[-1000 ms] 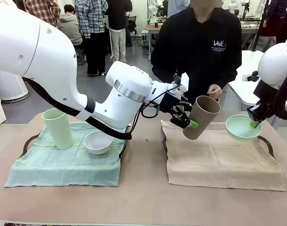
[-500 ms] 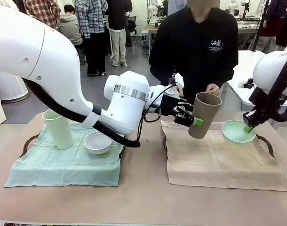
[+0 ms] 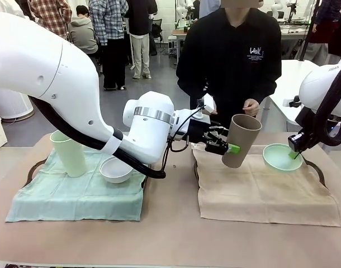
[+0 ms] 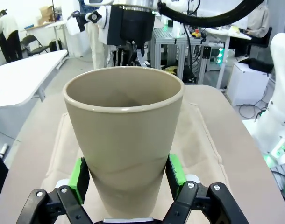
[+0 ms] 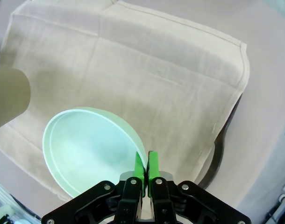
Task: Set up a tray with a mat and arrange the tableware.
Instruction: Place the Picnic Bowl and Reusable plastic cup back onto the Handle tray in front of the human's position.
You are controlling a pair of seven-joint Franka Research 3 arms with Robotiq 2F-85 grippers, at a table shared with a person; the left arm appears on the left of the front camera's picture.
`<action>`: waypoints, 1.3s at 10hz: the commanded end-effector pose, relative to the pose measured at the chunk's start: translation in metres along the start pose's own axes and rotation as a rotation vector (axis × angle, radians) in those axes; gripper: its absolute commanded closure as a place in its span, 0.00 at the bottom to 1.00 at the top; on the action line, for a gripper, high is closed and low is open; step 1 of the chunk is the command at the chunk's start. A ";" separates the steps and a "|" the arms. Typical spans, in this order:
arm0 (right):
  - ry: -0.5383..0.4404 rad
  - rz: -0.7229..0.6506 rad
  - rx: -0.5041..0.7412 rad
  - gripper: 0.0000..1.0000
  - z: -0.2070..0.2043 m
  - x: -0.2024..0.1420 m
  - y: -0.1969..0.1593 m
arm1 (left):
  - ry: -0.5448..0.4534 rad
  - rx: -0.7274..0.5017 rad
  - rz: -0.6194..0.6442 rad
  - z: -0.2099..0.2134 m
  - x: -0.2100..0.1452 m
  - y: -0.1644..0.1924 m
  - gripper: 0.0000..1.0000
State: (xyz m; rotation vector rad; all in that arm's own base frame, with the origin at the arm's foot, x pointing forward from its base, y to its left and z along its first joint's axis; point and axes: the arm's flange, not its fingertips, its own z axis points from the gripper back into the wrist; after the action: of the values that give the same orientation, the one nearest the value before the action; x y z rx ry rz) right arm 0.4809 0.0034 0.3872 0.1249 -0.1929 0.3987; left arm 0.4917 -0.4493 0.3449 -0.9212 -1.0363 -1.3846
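My left gripper (image 3: 228,148) reaches across the middle, holding the tan-brown cup (image 3: 241,139), which hangs tilted over the beige mat (image 3: 265,190). In the left wrist view the green pads (image 4: 80,173) press both sides of the cup (image 4: 124,130). At the right, my right gripper (image 3: 295,153) pinches the rim of the mint green bowl (image 3: 279,156) just above the mat's far right part. From the right wrist, the gripper (image 5: 146,171) is shut on the bowl's (image 5: 86,149) rim. The pale green cup (image 3: 70,152) and white bowl (image 3: 115,169) stand on the green mat (image 3: 75,195).
Each mat lies in a dark tray; handles show at the left (image 3: 34,170) and right (image 3: 318,171). A person in black stands at the far side, one hand (image 3: 252,106) just behind the tan cup. The brown table front is bare.
The tan cup has tipped more upright as the left arm pulled back a little. The mint bowl has shifted slightly left and down toward the beige mat.
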 end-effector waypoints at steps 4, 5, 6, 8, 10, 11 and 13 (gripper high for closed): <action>0.004 0.013 0.085 0.96 -0.019 0.006 -0.012 | -0.154 0.034 0.119 -0.011 -0.044 0.009 0.17; 0.004 0.013 0.099 0.96 -0.024 0.008 -0.015 | -0.172 0.033 0.137 -0.017 -0.056 0.009 0.17; 0.008 0.015 0.100 0.96 -0.027 0.008 -0.016 | -0.168 0.033 0.150 -0.021 -0.063 0.008 0.17; 0.004 0.020 0.096 0.96 -0.029 0.009 -0.017 | -0.155 0.002 0.163 -0.028 -0.074 0.004 0.17; 0.001 0.032 0.089 0.93 -0.030 0.006 -0.019 | -0.139 -0.004 0.145 -0.029 -0.076 0.001 0.17; -0.001 0.031 0.105 0.36 -0.029 0.007 -0.022 | -0.130 -0.004 0.148 -0.029 -0.075 0.002 0.00; -0.006 0.007 0.095 0.00 -0.028 0.005 -0.026 | -0.118 -0.008 0.150 -0.027 -0.073 0.000 0.00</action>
State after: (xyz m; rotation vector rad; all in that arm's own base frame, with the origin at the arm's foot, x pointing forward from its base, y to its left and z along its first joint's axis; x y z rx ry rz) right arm 0.4956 -0.0080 0.3601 0.1853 -0.1680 0.4100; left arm 0.5012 -0.4538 0.2664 -1.1003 -1.0170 -1.2008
